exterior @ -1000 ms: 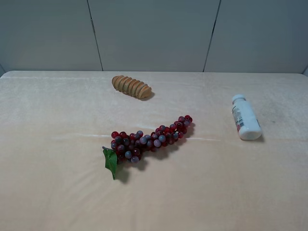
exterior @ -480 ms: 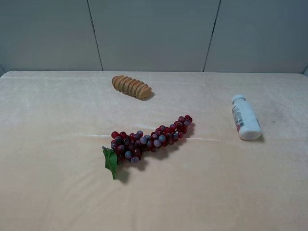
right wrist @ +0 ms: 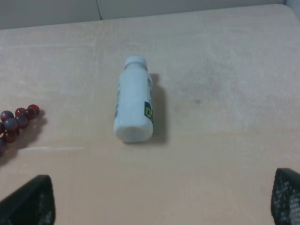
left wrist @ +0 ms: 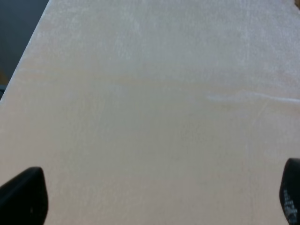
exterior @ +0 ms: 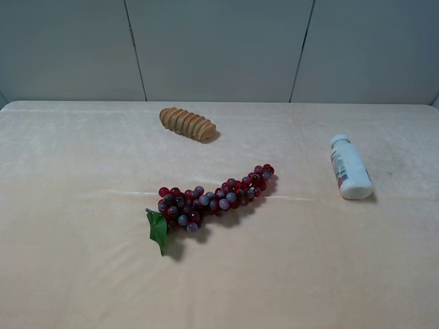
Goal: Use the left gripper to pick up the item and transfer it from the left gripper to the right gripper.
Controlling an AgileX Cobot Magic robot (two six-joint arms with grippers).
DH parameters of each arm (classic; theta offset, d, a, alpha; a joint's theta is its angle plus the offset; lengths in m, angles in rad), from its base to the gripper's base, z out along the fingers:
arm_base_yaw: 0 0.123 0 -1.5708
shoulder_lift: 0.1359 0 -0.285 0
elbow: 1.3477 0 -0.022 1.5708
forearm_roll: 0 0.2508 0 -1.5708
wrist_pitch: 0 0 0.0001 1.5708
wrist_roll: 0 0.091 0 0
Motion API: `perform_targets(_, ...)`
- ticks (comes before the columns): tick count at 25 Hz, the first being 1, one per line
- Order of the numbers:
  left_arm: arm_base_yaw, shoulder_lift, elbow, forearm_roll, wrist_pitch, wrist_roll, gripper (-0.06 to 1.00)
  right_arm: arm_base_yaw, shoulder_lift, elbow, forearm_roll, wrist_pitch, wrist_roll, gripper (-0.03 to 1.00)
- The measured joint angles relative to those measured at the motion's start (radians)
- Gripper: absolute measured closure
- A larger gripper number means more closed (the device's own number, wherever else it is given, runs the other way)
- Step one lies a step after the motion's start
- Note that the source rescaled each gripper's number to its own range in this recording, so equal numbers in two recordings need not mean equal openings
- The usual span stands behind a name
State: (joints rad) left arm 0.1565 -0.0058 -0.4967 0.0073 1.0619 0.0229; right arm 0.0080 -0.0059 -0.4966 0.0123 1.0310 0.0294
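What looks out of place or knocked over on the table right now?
Only the small white bottle stands out: it lies on its side near the table's right edge, cap pointing away. No spill shows. The grape bunch and ribbed bread loaf lie undisturbed.

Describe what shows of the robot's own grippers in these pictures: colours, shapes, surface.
Little shows. The left gripper appears in its wrist view only as two black, rounded fingertips at the frame's corners. The right gripper likewise shows two black fingertips, with a fine dotted, grip-like texture. No arms, cables or markings appear, and the exterior view shows no part of the robot.

Beige table (exterior: 82, 274) bears bottle (exterior: 350, 169), grapes (exterior: 212, 198), bread loaf (exterior: 187, 123).
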Motion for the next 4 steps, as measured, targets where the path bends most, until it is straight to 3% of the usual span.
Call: perform_targets(4,0.000,0.000,0.000,0.000,0.000,0.000,-0.04,0.000,0.000,0.000,0.000,0.000,0.001,-0.03)
